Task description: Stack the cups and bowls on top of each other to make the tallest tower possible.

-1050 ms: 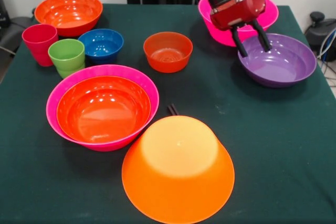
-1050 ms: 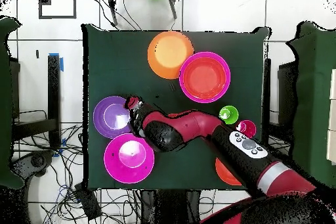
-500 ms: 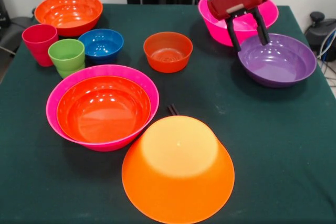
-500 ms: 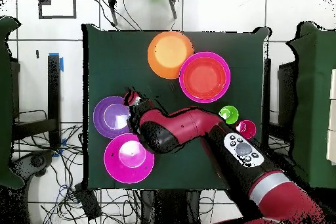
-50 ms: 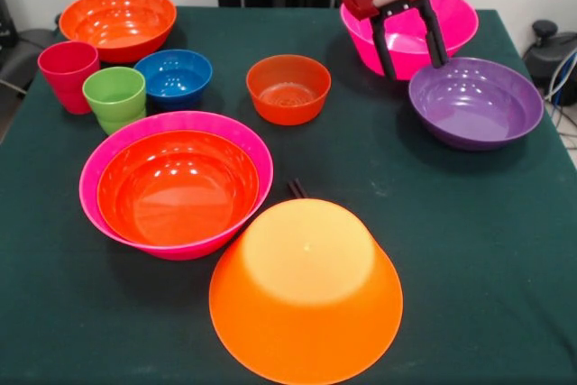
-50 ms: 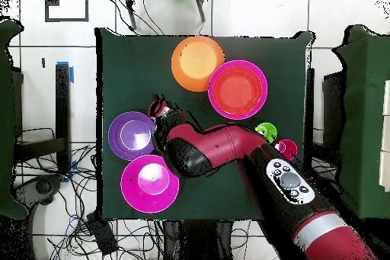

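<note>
Now the gripper (image 5: 410, 53) hangs with fingers spread, empty, over the table by the purple bowl. Beside it, a pink bowl (image 5: 451, 20) sits in the table's (image 5: 469, 250) corner.

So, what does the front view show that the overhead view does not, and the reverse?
Only the front view shows the small blue bowl, the small orange-red bowl and the far red-orange bowl; the arm hides them from above. Only the overhead view shows the floor around the table. Both show the open end effector by the purple bowl and the inverted orange bowl.
</note>
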You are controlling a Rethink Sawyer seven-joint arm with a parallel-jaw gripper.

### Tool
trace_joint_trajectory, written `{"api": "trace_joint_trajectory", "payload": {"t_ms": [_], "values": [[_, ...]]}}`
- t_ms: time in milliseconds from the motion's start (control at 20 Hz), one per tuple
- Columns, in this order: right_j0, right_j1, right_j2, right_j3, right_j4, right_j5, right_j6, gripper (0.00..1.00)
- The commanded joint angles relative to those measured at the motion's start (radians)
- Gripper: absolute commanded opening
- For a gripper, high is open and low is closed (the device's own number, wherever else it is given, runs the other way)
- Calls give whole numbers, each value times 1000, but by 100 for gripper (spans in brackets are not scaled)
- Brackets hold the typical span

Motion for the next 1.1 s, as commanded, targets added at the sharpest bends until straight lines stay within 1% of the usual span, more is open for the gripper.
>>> {"api": "trace_joint_trajectory", "payload": {"t_ms": [50,150,250,550,700,850,950,1100], "values": [[12,2,-58,33,28,137,6,100],[46,5,-106,41,33,91,36,100],[49,19,-104,62,49,87,49,100],[116,73,-178,44,59,6,72,100],[111,71,-174,44,61,16,62,100],[91,67,-155,47,61,36,47,100],[69,61,-136,43,54,52,29,100],[15,30,-79,52,53,106,-8,100]]}}
